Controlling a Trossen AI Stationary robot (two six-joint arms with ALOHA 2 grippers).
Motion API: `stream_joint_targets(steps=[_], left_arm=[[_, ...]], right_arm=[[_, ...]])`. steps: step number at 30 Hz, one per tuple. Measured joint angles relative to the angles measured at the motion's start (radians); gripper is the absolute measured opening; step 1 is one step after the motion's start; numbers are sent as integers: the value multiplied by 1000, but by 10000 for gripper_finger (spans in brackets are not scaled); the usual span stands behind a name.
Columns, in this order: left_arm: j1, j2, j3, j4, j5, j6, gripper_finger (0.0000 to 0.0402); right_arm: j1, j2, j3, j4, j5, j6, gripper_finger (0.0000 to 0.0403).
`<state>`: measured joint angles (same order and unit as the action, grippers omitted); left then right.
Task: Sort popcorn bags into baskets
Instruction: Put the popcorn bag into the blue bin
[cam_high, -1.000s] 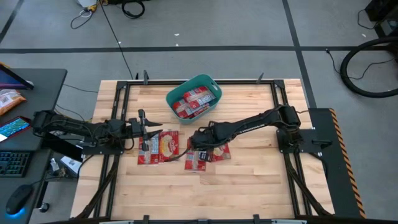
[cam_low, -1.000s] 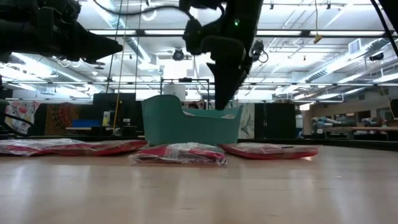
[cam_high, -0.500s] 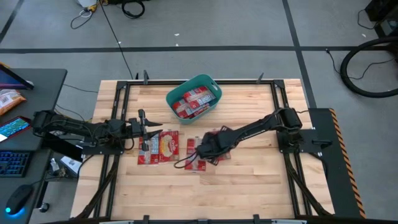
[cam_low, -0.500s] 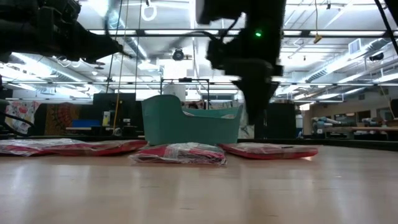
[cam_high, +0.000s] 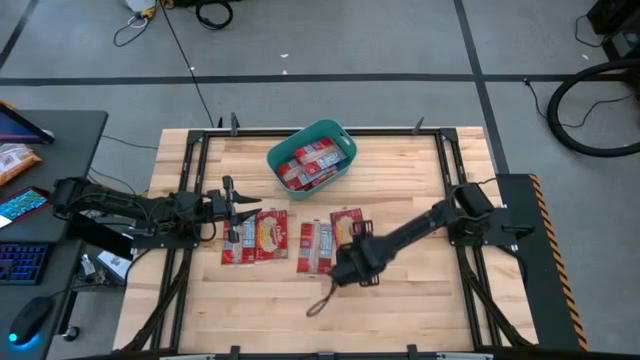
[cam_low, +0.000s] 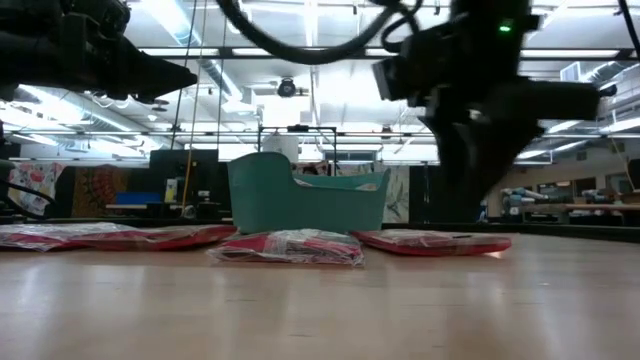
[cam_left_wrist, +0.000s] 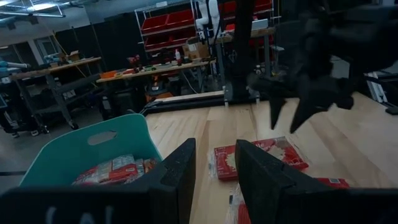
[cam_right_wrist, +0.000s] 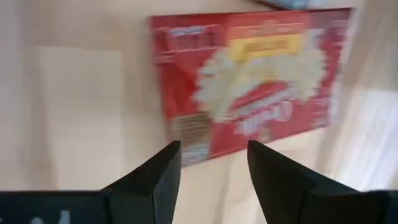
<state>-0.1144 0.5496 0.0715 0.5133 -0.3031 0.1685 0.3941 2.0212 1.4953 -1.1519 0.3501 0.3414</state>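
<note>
R gripper (cam_high: 345, 272) open, empty, hovering near bags (cam_high: 317, 246), well short of tub (cam_high: 311, 157). L gripper (cam_high: 247, 208) apart, idle. Risk: flat bag may slip the pinch.

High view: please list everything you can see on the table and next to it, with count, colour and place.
table: one, light wood, centre of view
basket: one, teal, far middle of the table
popcorn bags in the basket: several, red, exact count unclear
popcorn bags on the table: about four, red with cream patches, flat in a row near the middle
cable: one, dark, a loop lying on the wood near the right arm
desk: one, dark, left of the table
snack packet: one, orange and white, on the desk
left pincer: open, empty, over the leftmost bags
right pincer: open, empty, above the rightmost bags
</note>
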Motion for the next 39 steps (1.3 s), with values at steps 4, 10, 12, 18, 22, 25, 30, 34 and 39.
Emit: stream_joint_targets(steps=[4,10,12,18,22,25,30,34,39], left_arm=[[0,0,0,0,0,0,119],[0,0,0,-2,0,-1,119],[0,0,0,-2,0,-1,119],[0,0,0,-2,-1,0,119],[0,0,0,-2,-1,0,119],[0,0,0,-2,-1,0,119],[0,0,0,-2,-1,0,119],[0,0,0,-2,-2,0,119],[0,0,0,-2,-2,0,119]], right_arm=[[37,0,-61,98,1,38,192],[44,0,-134,202,17,61,193],[44,0,-157,196,59,76,193],[29,-7,-220,246,59,59,184],[27,-8,-243,285,51,27,144],[26,-6,-244,297,44,36,97],[22,-4,-236,301,19,48,15],[10,0,-205,272,14,49,14],[-17,7,-133,197,48,49,6]])
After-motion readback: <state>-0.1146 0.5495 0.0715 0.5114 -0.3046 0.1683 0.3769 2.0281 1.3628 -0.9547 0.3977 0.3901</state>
